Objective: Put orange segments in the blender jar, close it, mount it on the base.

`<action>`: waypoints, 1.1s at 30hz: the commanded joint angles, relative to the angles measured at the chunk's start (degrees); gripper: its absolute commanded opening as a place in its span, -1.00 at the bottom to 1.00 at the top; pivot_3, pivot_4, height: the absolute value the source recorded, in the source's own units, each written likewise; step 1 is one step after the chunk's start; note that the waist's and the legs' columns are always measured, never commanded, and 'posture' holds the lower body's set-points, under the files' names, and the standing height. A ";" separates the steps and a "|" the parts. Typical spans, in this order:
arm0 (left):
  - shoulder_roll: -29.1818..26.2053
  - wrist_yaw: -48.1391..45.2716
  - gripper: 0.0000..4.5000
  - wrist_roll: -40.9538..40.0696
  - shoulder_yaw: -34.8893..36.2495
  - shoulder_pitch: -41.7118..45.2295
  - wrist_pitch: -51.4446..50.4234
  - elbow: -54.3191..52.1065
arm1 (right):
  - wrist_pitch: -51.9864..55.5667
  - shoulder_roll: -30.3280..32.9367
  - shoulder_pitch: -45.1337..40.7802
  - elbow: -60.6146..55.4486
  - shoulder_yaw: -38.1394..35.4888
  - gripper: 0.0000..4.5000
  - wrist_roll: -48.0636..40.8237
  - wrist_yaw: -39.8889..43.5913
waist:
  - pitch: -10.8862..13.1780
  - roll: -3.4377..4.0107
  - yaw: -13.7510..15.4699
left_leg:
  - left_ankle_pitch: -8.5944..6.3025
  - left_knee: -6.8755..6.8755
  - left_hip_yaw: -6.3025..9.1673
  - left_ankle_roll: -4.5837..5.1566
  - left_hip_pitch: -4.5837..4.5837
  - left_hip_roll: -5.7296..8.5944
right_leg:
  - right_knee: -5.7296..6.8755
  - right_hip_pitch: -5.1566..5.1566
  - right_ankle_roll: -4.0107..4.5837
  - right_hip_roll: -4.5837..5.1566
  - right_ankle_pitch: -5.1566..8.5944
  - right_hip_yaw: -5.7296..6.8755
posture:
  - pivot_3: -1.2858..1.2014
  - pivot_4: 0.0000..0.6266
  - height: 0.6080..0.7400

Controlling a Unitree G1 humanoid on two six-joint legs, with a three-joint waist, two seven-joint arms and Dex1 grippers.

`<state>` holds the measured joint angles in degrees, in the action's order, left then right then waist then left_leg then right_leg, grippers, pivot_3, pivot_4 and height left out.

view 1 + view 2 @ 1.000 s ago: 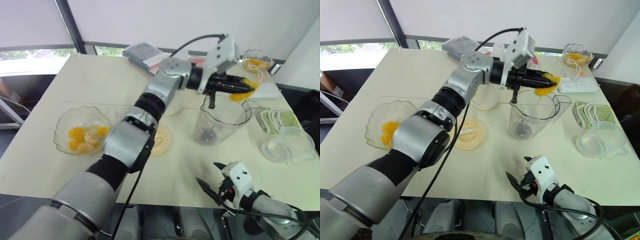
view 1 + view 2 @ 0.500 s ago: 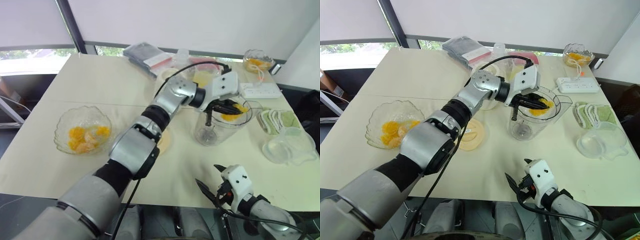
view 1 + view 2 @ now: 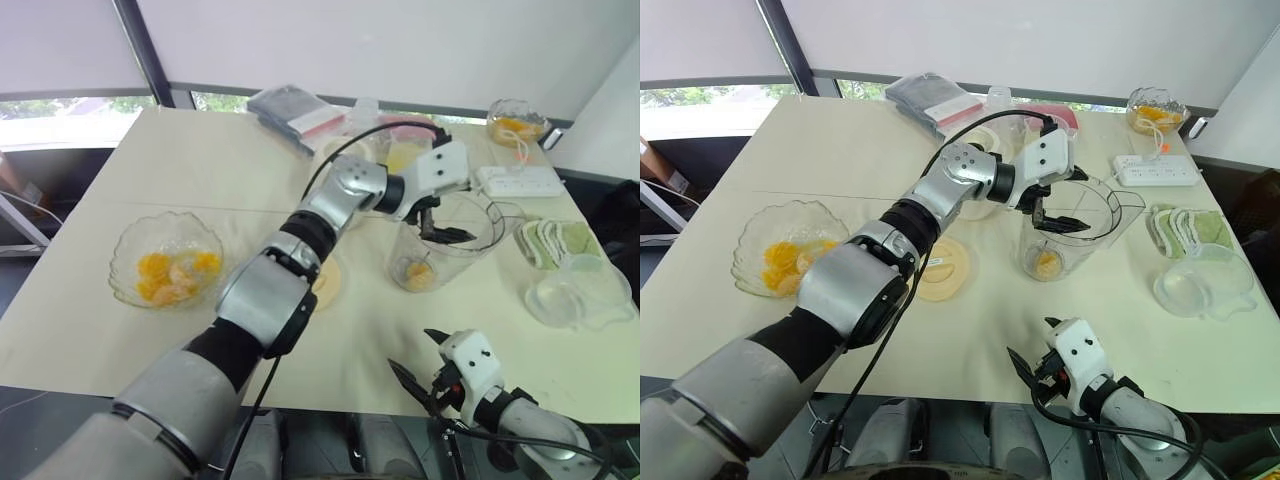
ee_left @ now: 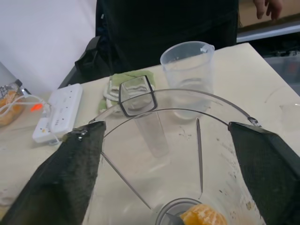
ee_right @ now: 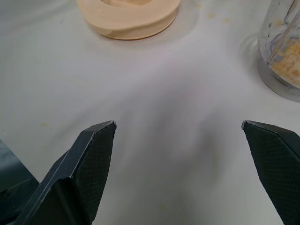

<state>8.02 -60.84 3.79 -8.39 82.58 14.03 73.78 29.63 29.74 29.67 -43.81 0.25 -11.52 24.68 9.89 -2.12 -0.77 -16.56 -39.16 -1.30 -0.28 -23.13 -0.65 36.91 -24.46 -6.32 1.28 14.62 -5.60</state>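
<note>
Bench [image 3: 120, 170] wide, pale. Blender jar [image 3: 450, 255] right of centre, upright, one segment [image 3: 419, 275] at its bottom. Glass bowl [image 3: 165, 260] at left holds more orange segments [image 3: 170, 275]. Cream lid [image 3: 937, 268] left of jar. Left tool [image 3: 438, 222] inside jar mouth, fingers spread, empty. Right tool [image 3: 418, 365] near edge, wide open, empty. Advice: lift straight up, clear rim, avoid tipping jar, then fetch next piece.

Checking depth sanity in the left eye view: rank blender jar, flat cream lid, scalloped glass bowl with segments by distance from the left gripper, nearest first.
1. Clear plastic blender jar: the open left gripper is at its mouth.
2. Flat cream-yellow round lid: on the table left of the jar.
3. Scalloped glass bowl of orange segments: far left of the table.
</note>
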 commanded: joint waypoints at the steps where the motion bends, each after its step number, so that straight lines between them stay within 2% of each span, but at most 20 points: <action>1: -1.46 -1.00 0.99 -2.67 3.16 0.78 0.09 -2.43 | -0.75 -0.08 0.24 -1.48 -0.95 1.00 -0.26 0.21 | 0.00 0.00 0.00 | 0.00 0.00 0.00 0.00 0.00 0.00 | 0.00 0.00 -0.01 -0.01 0.00 0.00 | 0.03 -0.52 1.00; 7: -7.97 -4.26 0.99 -9.74 10.07 0.22 -7.50 -7.46 | -0.84 -1.16 2.24 -3.03 -2.83 1.00 -0.53 -0.98 | -0.01 0.03 -0.12 | 0.00 0.00 0.02 0.00 0.03 -0.05 | 0.06 0.00 -0.01 -0.07 -0.01 0.00 | 0.03 -0.52 1.00; 12: -13.90 -6.62 0.99 -11.48 10.04 -6.45 -14.78 -17.36 | -3.25 -3.03 5.34 -3.21 -7.00 1.00 -0.48 -1.87 | -0.06 0.12 -0.03 | 0.00 0.01 0.05 0.00 0.07 -0.16 | 0.18 0.00 -0.03 -0.16 -0.02 0.01 | 0.03 -0.52 1.00; 19: -21.24 -10.29 0.99 -14.45 4.30 -28.69 -29.43 -50.25 | -10.59 -12.14 5.82 0.60 -15.63 1.00 3.06 -11.01 | -0.08 0.18 -0.08 | 0.00 0.00 0.07 -0.01 0.12 -0.28 | 0.28 -0.01 -0.03 -0.14 -0.04 -0.04 | 0.03 -0.52 1.00; 22: -22.55 -10.05 0.99 -15.89 1.90 -36.24 -33.24 -60.29 | -12.08 -14.54 6.70 0.10 -18.46 1.00 3.77 -13.15 | -0.09 0.21 0.21 | 0.01 0.01 0.09 -0.02 0.12 -0.36 | 0.31 -0.01 -0.02 -0.08 -0.03 0.00 | 0.03 -0.52 1.00; 27: -24.87 -13.00 0.99 -16.60 -2.36 -45.90 -28.98 -66.88 | -12.82 -19.96 5.41 -0.33 -24.52 1.00 3.68 -19.06 | -0.29 0.56 0.00 | 0.02 0.00 -0.02 -0.04 0.36 -0.27 | 0.30 0.16 0.17 0.19 0.07 -0.06 | 0.03 -0.52 1.00; 33: -24.45 -12.35 0.99 -16.15 -6.35 -50.35 -26.03 -68.37 | -13.58 -21.84 1.82 2.08 -31.07 1.00 4.27 -25.20 | -0.30 0.53 -0.05 | 0.02 0.04 -0.01 -0.03 0.57 -0.28 | 0.15 0.41 0.21 0.17 0.09 -0.06 | 0.03 -0.52 1.00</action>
<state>-16.93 -73.55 -11.90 -13.81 31.90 -13.51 7.77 17.08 8.52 34.38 -41.80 -27.68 -7.35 1.42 9.59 -1.59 -0.82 -16.54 -39.08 -1.31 -0.31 -22.57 -0.93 37.02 -24.05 -6.12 1.45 14.71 -5.66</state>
